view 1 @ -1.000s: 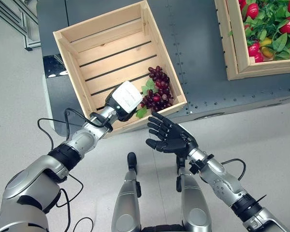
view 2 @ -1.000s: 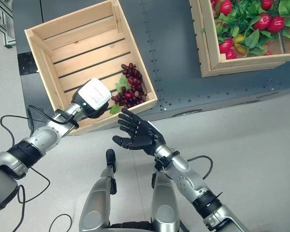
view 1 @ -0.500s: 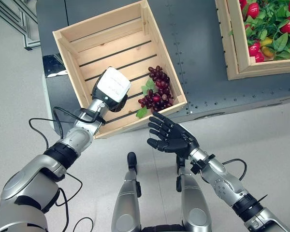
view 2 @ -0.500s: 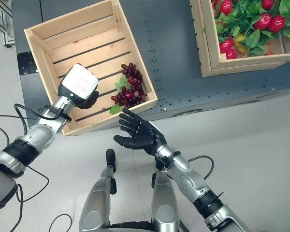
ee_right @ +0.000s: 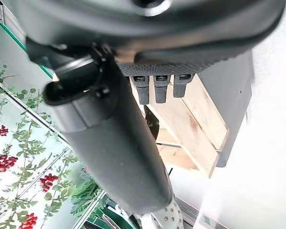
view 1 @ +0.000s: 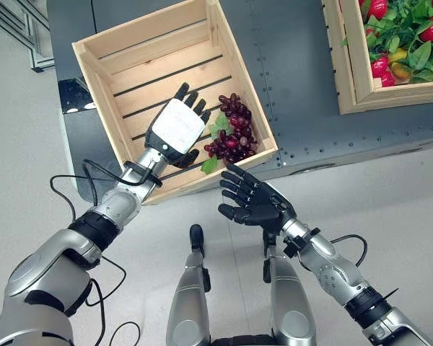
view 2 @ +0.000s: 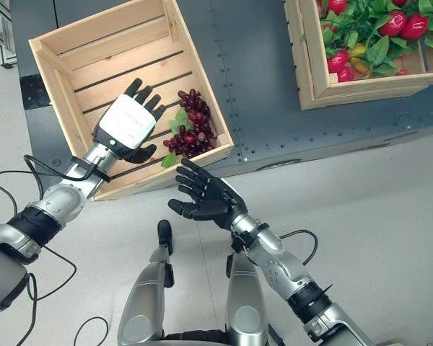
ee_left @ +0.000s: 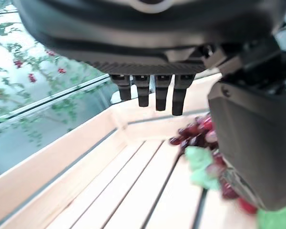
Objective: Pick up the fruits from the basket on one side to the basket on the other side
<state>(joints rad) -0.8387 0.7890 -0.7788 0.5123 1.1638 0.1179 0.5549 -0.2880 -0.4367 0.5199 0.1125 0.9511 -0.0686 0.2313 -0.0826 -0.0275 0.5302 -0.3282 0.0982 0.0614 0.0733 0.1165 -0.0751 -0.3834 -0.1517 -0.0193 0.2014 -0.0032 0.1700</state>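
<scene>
A bunch of dark red grapes (view 1: 233, 134) with green leaves lies in the near right corner of the left wooden crate (view 1: 110, 59). My left hand (view 1: 175, 128) hovers over that crate just left of the grapes, fingers straight, holding nothing; its wrist view shows the grapes (ee_left: 200, 137) past the thumb. My right hand (view 1: 251, 202) floats palm up in front of the crate's near corner, fingers spread and empty. At the far right, a second wooden crate (view 1: 346, 65) holds red and yellow fruits (view 1: 379, 66) among green leaves.
Both crates rest on a dark grey metal table (view 1: 296, 86), whose front edge runs just behind my right hand. Pale floor (view 1: 390, 216) lies below. A metal frame (view 1: 18, 25) stands at the far left.
My left hand has moved slightly forward and up over the crate, then straightened its fingers beside the bunch. The right hand has barely moved.
</scene>
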